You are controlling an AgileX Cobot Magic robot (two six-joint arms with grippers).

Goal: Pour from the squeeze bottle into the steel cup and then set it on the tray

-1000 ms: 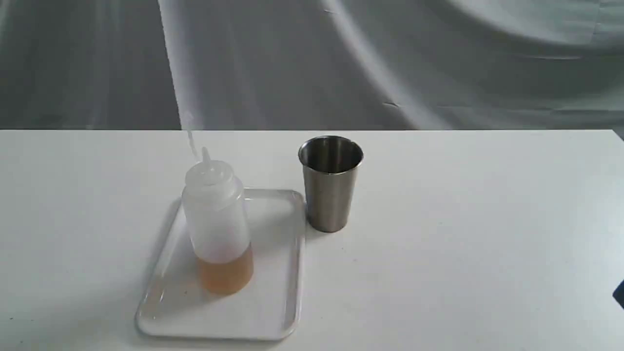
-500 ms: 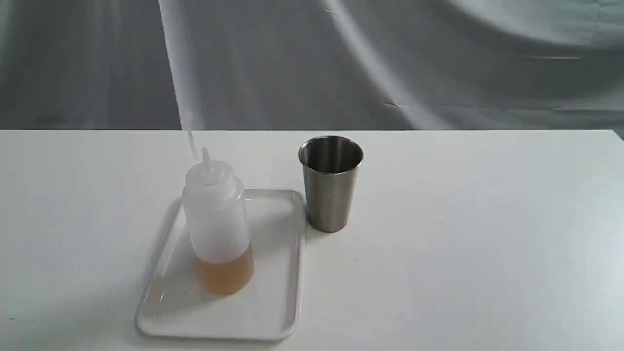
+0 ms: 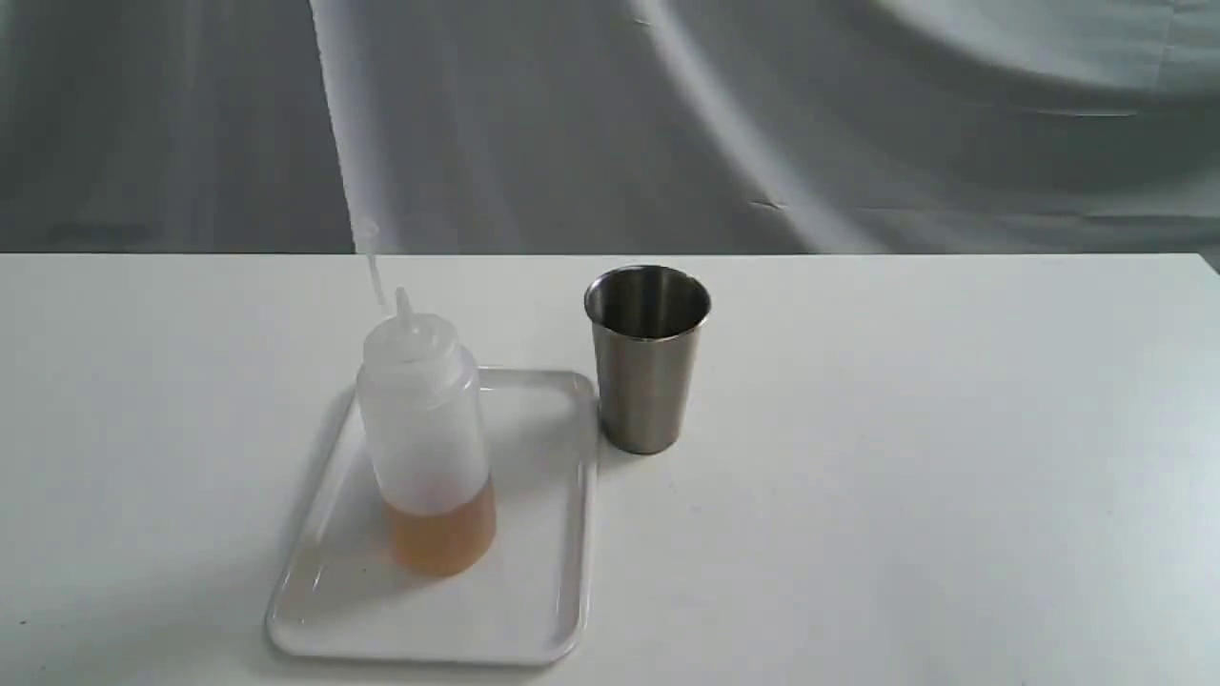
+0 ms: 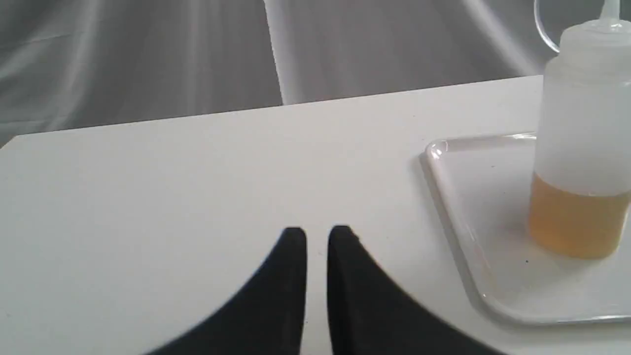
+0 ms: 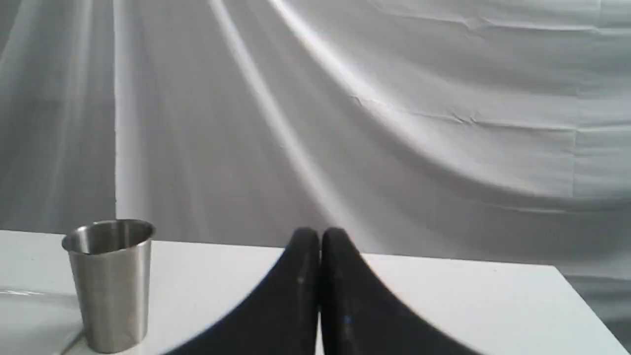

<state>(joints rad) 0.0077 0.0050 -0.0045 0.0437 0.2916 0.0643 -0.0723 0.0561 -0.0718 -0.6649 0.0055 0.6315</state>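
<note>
Both grippers, left with a slit between its fingers and right fully together, hold nothing, and with the bottle upright on the tray beside the cup, staying clear seems best.

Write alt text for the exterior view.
A squeeze bottle with amber liquid at its bottom stands upright on a white tray; a steel cup stands just off the tray's right edge on a white table.
</note>
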